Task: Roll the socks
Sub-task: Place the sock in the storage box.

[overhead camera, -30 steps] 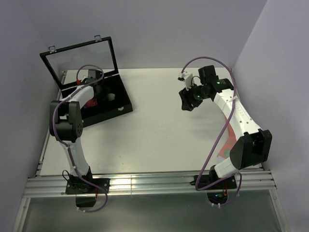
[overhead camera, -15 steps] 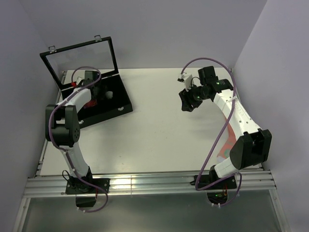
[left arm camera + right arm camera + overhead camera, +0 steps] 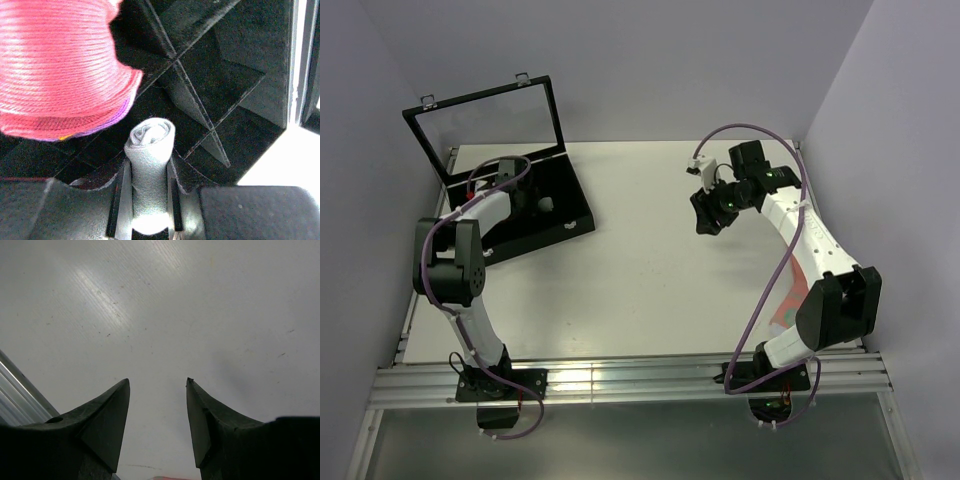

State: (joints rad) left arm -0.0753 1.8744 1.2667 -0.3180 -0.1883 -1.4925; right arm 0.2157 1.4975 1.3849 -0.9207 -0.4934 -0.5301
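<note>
White table (image 3: 650,270), lilac walls (image 3: 670,60). Left gripper (image 3: 147,172) clamps rolled grey sock (image 3: 150,140) over black divided case (image 3: 220,75); right gripper (image 3: 158,390) spread wide, empty.

Magenta-red sock roll (image 3: 55,75) cut off at top-left edge, lower end of grey sock (image 3: 149,160) hidden between left fingers (image 3: 118,205)

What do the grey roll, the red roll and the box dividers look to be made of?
Grey roll: soft knit fabric, matte; fine ribs and spiral folds show. Red roll: coarser knit, slight sheen, clear yarn rows. Dividers: thin rigid black sheet, matte and dusty, probably plastic or card.
</note>
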